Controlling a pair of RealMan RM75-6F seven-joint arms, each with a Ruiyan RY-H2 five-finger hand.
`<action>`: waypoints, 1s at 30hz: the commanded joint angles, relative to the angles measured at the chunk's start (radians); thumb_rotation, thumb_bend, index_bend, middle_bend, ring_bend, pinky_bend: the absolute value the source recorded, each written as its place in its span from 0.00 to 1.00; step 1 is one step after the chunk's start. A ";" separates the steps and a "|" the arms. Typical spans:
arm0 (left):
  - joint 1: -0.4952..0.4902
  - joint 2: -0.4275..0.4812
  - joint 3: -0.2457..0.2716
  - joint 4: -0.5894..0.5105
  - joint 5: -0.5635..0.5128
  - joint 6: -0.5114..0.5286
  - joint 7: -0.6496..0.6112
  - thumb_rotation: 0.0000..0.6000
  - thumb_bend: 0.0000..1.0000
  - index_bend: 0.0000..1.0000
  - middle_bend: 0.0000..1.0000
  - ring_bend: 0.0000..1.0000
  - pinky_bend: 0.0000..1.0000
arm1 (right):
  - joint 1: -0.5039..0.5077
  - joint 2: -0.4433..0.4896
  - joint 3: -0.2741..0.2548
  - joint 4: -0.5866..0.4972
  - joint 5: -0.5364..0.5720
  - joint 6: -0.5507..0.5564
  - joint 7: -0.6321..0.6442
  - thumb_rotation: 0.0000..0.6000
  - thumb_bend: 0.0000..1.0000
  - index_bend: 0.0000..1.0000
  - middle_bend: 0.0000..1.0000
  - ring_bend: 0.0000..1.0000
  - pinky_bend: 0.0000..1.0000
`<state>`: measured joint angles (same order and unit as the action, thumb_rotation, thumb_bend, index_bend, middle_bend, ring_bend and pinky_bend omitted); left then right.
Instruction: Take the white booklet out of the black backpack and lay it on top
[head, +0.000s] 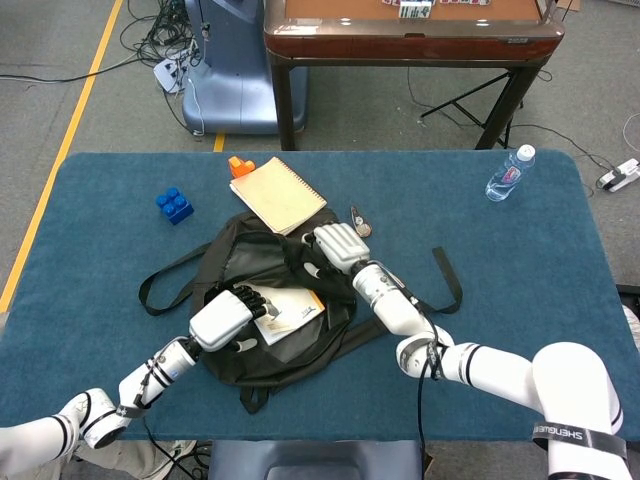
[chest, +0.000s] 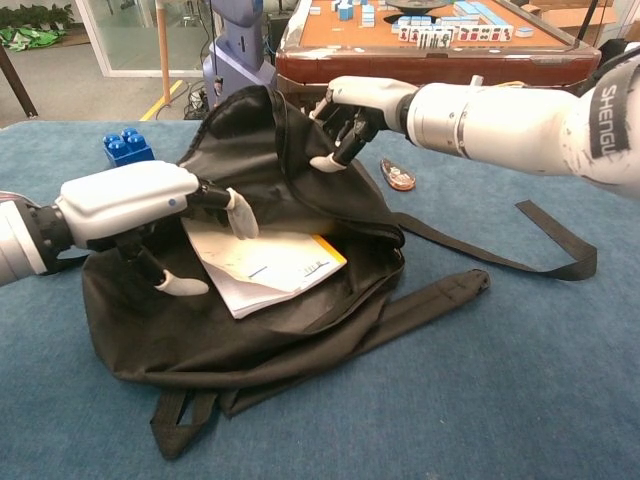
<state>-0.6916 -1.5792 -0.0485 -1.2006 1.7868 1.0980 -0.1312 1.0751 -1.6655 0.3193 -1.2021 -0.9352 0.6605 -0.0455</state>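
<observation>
The black backpack (head: 262, 320) (chest: 300, 330) lies open in the middle of the blue table. Inside its mouth lies the white booklet (head: 288, 312) (chest: 268, 266) with an orange corner. My right hand (head: 335, 246) (chest: 356, 108) pinches the upper flap of the backpack and holds it lifted. My left hand (head: 224, 319) (chest: 135, 208) has reached into the opening, its fingers spread over the booklet's left edge, with nothing gripped in it.
A tan spiral notebook (head: 277, 194) lies behind the backpack beside an orange block (head: 240, 165). A blue brick (head: 175, 205) (chest: 127, 150) sits at the left, a water bottle (head: 510, 174) at the far right. Backpack straps (chest: 545, 260) trail to the right.
</observation>
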 joint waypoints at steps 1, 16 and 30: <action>-0.013 -0.036 0.011 0.044 -0.017 -0.010 0.008 1.00 0.22 0.36 0.36 0.33 0.29 | -0.003 0.000 -0.003 0.003 -0.004 -0.002 0.005 1.00 0.44 0.67 0.46 0.28 0.18; -0.010 -0.094 0.047 0.087 -0.066 -0.013 0.071 1.00 0.22 0.28 0.35 0.30 0.29 | -0.017 0.007 -0.012 0.009 -0.036 -0.011 0.040 1.00 0.44 0.67 0.46 0.28 0.18; 0.005 -0.168 0.063 0.152 -0.085 0.031 0.075 1.00 0.22 0.23 0.33 0.30 0.28 | -0.026 0.010 -0.022 0.006 -0.040 -0.014 0.040 1.00 0.44 0.67 0.46 0.28 0.18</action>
<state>-0.6861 -1.7426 0.0140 -1.0542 1.7032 1.1269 -0.0559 1.0495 -1.6557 0.2974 -1.1955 -0.9756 0.6459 -0.0054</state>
